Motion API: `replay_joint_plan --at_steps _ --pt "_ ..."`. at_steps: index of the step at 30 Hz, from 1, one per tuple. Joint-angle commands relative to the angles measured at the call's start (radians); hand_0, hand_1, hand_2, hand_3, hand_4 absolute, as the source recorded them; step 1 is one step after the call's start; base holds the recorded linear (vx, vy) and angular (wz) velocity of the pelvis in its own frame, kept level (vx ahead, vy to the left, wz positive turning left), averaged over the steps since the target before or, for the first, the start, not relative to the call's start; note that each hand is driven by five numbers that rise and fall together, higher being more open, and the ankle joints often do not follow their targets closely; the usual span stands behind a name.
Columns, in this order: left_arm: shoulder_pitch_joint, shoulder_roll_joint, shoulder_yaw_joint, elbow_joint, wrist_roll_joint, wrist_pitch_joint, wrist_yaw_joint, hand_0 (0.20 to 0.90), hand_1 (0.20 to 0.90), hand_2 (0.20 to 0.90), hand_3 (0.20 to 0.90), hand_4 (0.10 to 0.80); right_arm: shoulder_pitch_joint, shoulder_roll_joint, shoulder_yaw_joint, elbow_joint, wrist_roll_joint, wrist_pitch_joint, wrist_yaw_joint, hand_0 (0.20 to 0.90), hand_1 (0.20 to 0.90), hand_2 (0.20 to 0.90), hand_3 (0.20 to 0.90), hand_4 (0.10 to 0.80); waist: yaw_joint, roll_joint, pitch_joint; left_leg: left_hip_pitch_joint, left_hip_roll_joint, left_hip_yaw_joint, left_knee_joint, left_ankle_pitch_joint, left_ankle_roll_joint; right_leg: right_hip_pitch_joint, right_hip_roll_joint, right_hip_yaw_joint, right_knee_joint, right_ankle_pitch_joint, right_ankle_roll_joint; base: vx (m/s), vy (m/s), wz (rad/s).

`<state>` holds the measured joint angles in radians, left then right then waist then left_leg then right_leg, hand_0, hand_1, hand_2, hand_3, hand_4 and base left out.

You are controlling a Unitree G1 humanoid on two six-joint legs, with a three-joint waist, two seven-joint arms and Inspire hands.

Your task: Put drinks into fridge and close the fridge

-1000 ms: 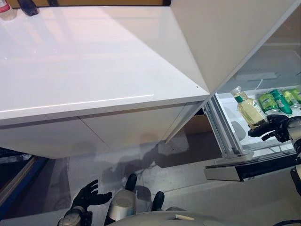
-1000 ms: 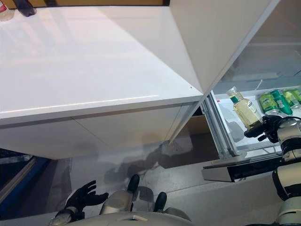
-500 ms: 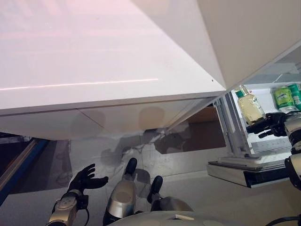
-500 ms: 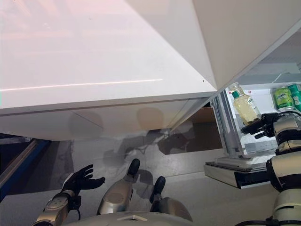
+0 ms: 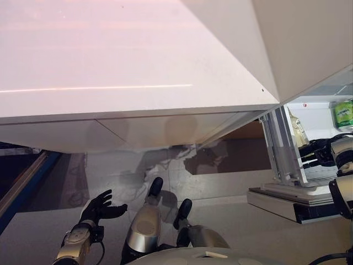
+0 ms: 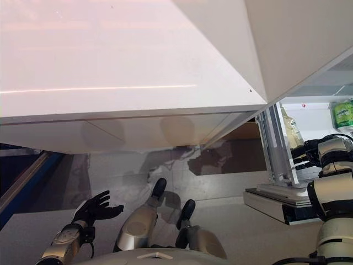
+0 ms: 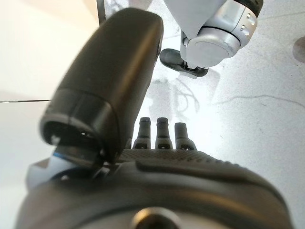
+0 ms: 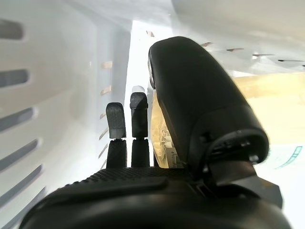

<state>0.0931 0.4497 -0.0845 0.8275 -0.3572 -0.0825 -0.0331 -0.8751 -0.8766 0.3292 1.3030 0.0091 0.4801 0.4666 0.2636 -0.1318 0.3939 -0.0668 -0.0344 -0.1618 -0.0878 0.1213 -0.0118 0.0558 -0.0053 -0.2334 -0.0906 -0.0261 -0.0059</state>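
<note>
A bottle (image 5: 298, 130) of pale yellow drink stands inside the open fridge (image 5: 317, 107), partly hidden behind the fridge's side frame (image 5: 284, 149). My right hand (image 5: 321, 152) is at its base. In the right wrist view the bottle (image 8: 267, 95) lies between the thumb and the fingers (image 8: 125, 129), which are straight, but the hand is nearly closed on it. A green can (image 5: 343, 114) stands further in on the same shelf. My left hand (image 5: 100, 206) hangs low at the lower left, open and holding nothing.
A wide white counter (image 5: 110, 55) fills the upper left, with cabinet fronts (image 5: 143, 132) below it. A white side panel rises at the counter's right end. The pulled-out drawer's front juts out above the floor. A blue rail (image 5: 22, 187) runs at the left.
The whole view has shifted as the camera moved; the counter's far end has left the view and the frame now hides more of the bottle. My right hand stays at the bottle's base.
</note>
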Motion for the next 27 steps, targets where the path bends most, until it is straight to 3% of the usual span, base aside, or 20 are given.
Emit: replay_joint_plan --at_steps 1,11,13,14,15,16,17,21,27 --pt "0.041 0.069 -0.049 -0.064 -0.027 -0.016 -0.01 0.9 0.9 0.9 0.9 0.8 -0.095 -0.1 0.064 -0.028 -0.053 -0.018 -0.005 0.3 0.3 0.3 0.2 0.1 0.021 0.015 -0.053 -0.035 -0.031 0.002 0.046 -0.08 0.018 -0.099 -0.012 0.012 0.074 0.064 0.056 -0.009 -0.003 0.05" --pt "0.038 0.073 -0.054 -0.07 -0.034 -0.018 -0.011 0.9 0.9 0.9 0.9 0.8 -0.066 -0.081 0.046 -0.036 -0.061 -0.015 -0.004 0.3 0.3 0.3 0.2 0.1 0.014 0.017 -0.045 -0.043 -0.03 0.015 0.049 -0.079 0.018 -0.109 -0.012 0.011 0.078 0.068 0.058 -0.001 -0.001 0.0" --pt "0.036 0.074 -0.056 -0.072 -0.038 -0.015 -0.009 0.9 0.9 0.9 0.9 0.8 -0.066 -0.08 0.045 -0.036 -0.061 -0.015 -0.012 0.385 0.385 0.385 0.299 0.199 0.012 0.019 -0.044 -0.041 -0.029 0.017 0.048 -0.079 0.019 -0.11 -0.011 0.012 0.078 0.069 0.059 0.0 0.0 0.0" --pt "0.036 0.074 -0.057 -0.072 -0.038 -0.015 -0.008 0.9 0.9 0.9 0.9 0.8 -0.065 -0.08 0.044 -0.036 -0.062 -0.016 -0.011 0.493 0.493 0.493 0.425 0.325 0.012 0.019 -0.044 -0.042 -0.029 0.017 0.048 -0.079 0.019 -0.109 -0.011 0.012 0.078 0.069 0.059 0.0 0.0 0.0" --pt "0.037 0.074 -0.059 -0.08 -0.039 -0.01 -0.004 0.9 0.9 0.9 0.9 0.8 -0.064 -0.079 0.041 -0.037 -0.066 -0.015 -0.012 0.641 0.641 0.641 0.598 0.498 0.012 0.02 -0.045 -0.041 -0.03 0.016 0.048 -0.079 0.018 -0.109 -0.012 0.013 0.078 0.071 0.061 0.0 0.0 0.0" --pt "0.039 0.074 -0.06 -0.1 -0.039 0.009 0.003 0.9 0.9 0.9 0.9 0.8 -0.063 -0.078 0.04 -0.041 -0.069 -0.01 -0.019 0.641 0.641 0.641 0.598 0.498 0.012 0.021 -0.046 -0.038 -0.031 0.014 0.047 -0.078 0.017 -0.108 -0.013 0.014 0.076 0.073 0.064 0.0 0.0 0.0" --pt "0.035 0.075 -0.056 -0.122 -0.033 0.039 0.009 0.9 0.9 0.9 0.9 0.8 -0.063 -0.073 0.039 -0.042 -0.071 -0.004 -0.021 0.9 0.9 0.9 0.9 0.8 0.013 0.02 -0.049 -0.035 -0.031 0.014 0.047 -0.078 0.016 -0.105 -0.013 0.014 0.076 0.073 0.065 0.039 0.009 0.0" --pt "-0.009 0.086 -0.043 -0.16 -0.022 0.148 0.023 0.9 0.9 0.9 0.9 0.8 -0.091 -0.089 0.031 -0.033 -0.118 0.005 0.031 0.9 0.9 0.9 0.9 0.8 0.007 0.008 -0.075 -0.021 -0.027 0.017 0.044 -0.083 0.017 -0.096 -0.011 0.015 0.072 0.072 0.061 0.058 -0.01 0.01" --pt "-0.071 0.085 -0.036 -0.107 -0.034 0.186 0.029 0.9 0.9 0.9 0.9 0.8 -0.094 -0.114 0.035 -0.051 -0.124 -0.012 0.058 0.9 0.9 0.9 0.9 0.8 -0.02 -0.001 -0.093 -0.007 -0.021 0.034 0.039 -0.088 0.021 -0.096 -0.011 0.032 0.073 0.075 0.062 0.006 0.006 -0.01"
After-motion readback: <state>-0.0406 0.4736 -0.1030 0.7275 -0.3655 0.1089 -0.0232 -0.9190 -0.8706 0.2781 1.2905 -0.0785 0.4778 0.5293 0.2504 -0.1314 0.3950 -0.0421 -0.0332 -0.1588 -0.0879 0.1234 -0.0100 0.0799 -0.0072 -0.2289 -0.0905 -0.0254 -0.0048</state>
